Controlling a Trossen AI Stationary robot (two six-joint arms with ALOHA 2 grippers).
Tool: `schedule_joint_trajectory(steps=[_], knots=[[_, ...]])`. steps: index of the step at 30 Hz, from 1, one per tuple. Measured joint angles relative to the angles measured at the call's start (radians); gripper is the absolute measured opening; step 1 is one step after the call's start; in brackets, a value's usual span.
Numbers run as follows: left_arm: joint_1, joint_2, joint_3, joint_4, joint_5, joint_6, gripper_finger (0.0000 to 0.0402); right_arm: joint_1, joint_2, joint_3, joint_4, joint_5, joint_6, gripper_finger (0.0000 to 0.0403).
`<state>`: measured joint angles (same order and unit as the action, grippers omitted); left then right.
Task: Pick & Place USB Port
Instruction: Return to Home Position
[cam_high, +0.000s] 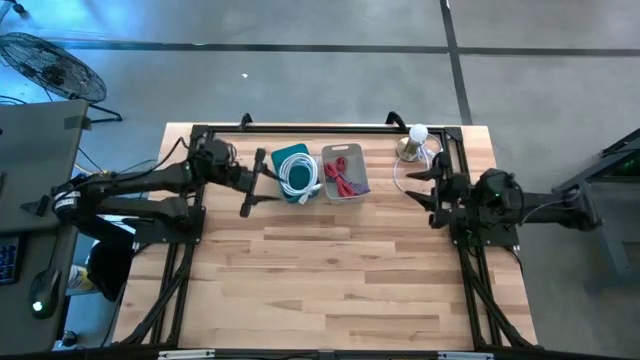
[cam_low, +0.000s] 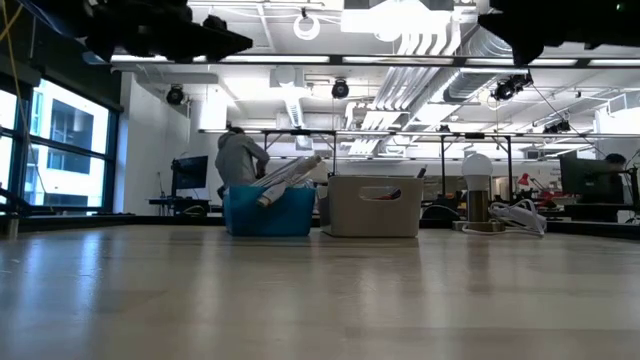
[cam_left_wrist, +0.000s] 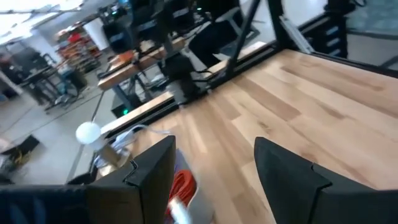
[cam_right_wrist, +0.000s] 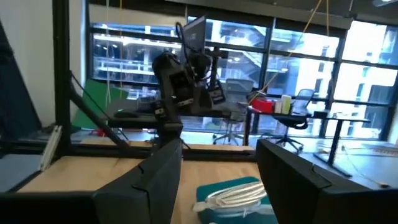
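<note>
A blue bin (cam_high: 293, 172) at the table's far side holds a coiled white cable (cam_high: 300, 176) (cam_right_wrist: 236, 193). Beside it on the right stands a grey bin (cam_high: 345, 172) (cam_low: 375, 205) with red cables (cam_high: 346, 178) (cam_left_wrist: 182, 183). I cannot make out a USB port as such. My left gripper (cam_high: 262, 185) (cam_left_wrist: 214, 168) hovers open just left of the blue bin, pointing toward the table's right. My right gripper (cam_high: 418, 188) (cam_right_wrist: 217, 168) hangs open right of the grey bin, pointing toward the table's left. Nothing is between either pair of fingers.
A small lamp with a white bulb (cam_high: 415, 138) (cam_low: 477, 190) and a loose white cord (cam_high: 402, 175) stands at the far right, close behind my right gripper. A black frame (cam_high: 300, 128) runs along the far edge. The near half of the wooden table (cam_high: 330, 290) is bare.
</note>
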<state>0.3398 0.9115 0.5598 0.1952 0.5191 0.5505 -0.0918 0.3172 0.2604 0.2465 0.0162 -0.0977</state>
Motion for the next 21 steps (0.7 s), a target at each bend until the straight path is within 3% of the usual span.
schedule_joint_trajectory(steps=[10,21], knots=[[-0.142,0.000,0.000,-0.010,-0.154,0.025,0.0214,-0.115,0.001,-0.153,0.143,-0.183,0.085,0.0201],[-0.158,0.000,0.000,-0.017,-0.191,0.022,0.0214,-0.146,0.001,-0.210,0.184,-0.232,0.106,0.0201]])
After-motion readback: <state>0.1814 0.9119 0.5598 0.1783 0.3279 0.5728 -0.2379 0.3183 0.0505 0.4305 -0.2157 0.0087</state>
